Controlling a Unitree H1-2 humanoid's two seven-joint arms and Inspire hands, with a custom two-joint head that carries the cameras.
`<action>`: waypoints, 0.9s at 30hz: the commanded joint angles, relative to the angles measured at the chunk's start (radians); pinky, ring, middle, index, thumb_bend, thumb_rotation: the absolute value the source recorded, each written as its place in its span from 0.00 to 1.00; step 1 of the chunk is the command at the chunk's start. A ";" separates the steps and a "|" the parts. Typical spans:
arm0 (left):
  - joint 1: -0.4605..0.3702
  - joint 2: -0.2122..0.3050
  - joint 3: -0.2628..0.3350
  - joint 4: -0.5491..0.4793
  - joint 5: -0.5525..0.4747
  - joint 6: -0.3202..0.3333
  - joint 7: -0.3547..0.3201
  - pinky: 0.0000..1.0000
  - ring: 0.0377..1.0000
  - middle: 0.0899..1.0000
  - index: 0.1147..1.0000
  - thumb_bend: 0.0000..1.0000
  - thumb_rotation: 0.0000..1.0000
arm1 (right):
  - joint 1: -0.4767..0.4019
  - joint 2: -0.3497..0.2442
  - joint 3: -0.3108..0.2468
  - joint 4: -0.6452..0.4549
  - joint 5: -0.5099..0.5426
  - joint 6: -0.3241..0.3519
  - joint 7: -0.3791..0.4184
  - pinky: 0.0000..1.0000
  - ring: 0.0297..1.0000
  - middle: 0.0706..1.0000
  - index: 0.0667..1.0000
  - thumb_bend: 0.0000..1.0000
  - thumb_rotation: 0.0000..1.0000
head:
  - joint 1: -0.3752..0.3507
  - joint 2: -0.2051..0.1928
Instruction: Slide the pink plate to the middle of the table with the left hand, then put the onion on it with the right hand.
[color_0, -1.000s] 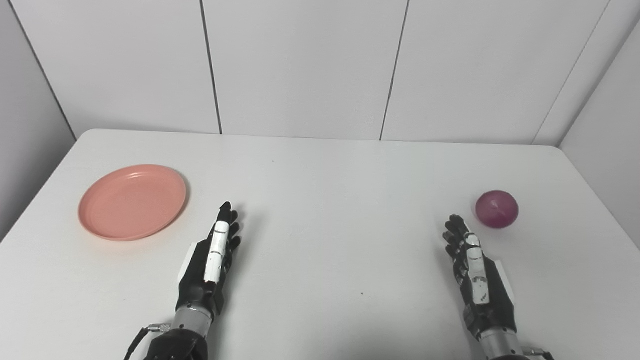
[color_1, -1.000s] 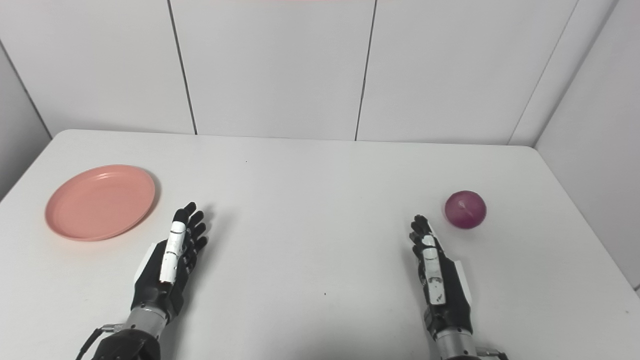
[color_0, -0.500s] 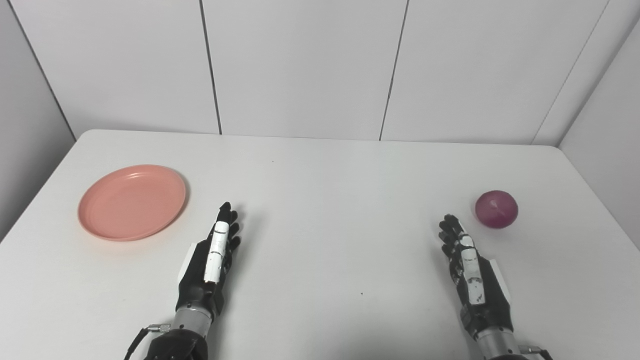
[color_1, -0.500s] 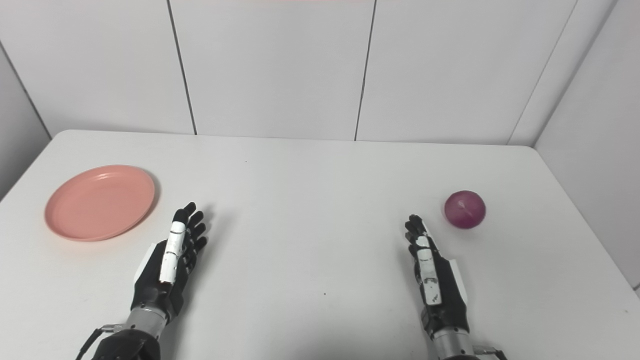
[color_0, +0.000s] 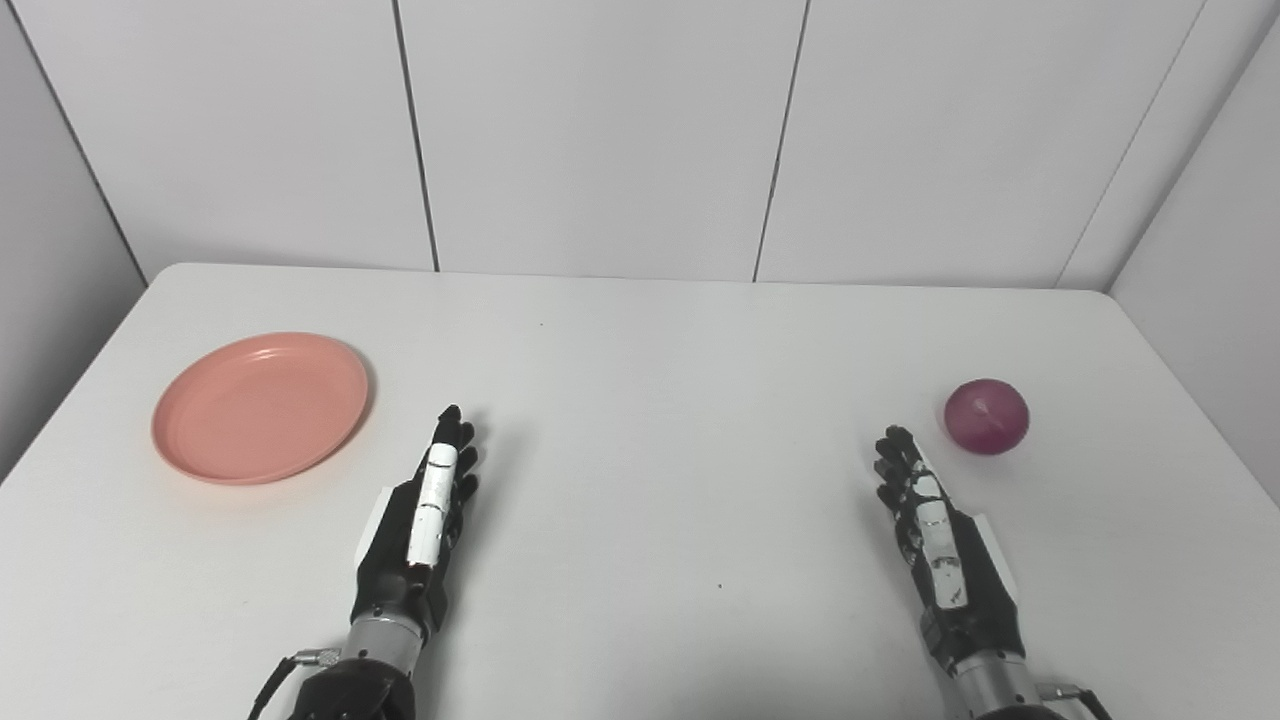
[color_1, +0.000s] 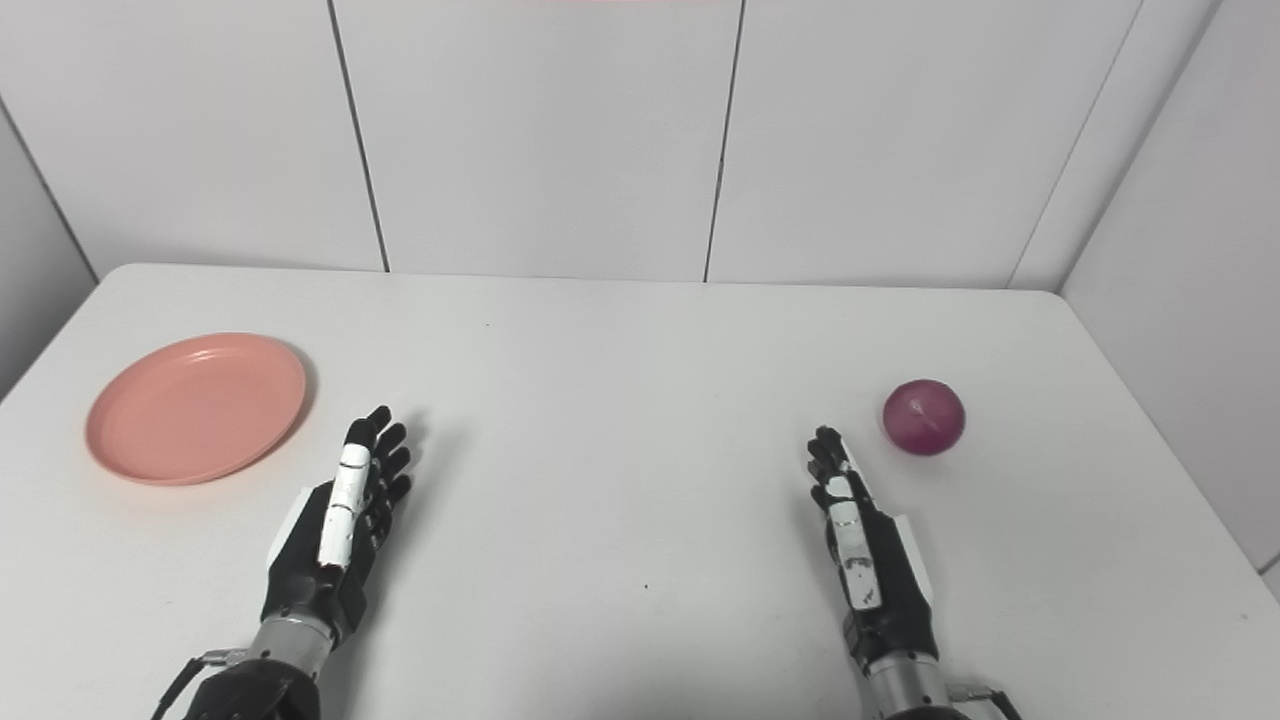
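R hand (color_0: 940, 545) has edged slightly left vs 1 s ago, now a bit farther from onion (color_0: 986, 417); whole view also shifted a little. L hand (color_0: 420, 530) unchanged. Both hands flat, fingers extended and apart, holding nothing. Pink plate (color_0: 260, 407): round, shallow, smooth plastic, far left on white matte counter (color_0: 650, 380). Onion round, glossy purple, far right. Nothing between hands and targets.

Left hand (color_0: 418, 528), right hand (color_0: 938, 548): flat, fingers extended, empty.
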 joint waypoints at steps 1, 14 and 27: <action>0.079 0.002 -0.002 -0.006 0.002 -0.031 -0.006 1.00 1.00 1.00 1.00 0.62 1.00 | -0.010 -0.006 0.002 0.040 0.001 -0.001 0.003 1.00 0.97 0.94 0.95 0.92 1.00 | 0.009 -0.009; 0.086 -0.020 -0.025 0.032 0.017 -0.066 0.012 1.00 1.00 1.00 1.00 0.61 1.00 | 0.006 -0.027 -0.007 0.078 0.019 -0.057 0.025 1.00 0.96 0.94 0.94 0.89 1.00 | 0.114 -0.078; 0.080 -0.056 -0.082 0.110 0.050 -0.143 0.050 1.00 1.00 1.00 1.00 0.70 0.98 | 0.005 -0.079 -0.038 0.149 0.082 -0.086 0.072 1.00 1.00 0.98 0.98 0.87 1.00 | 0.275 -0.165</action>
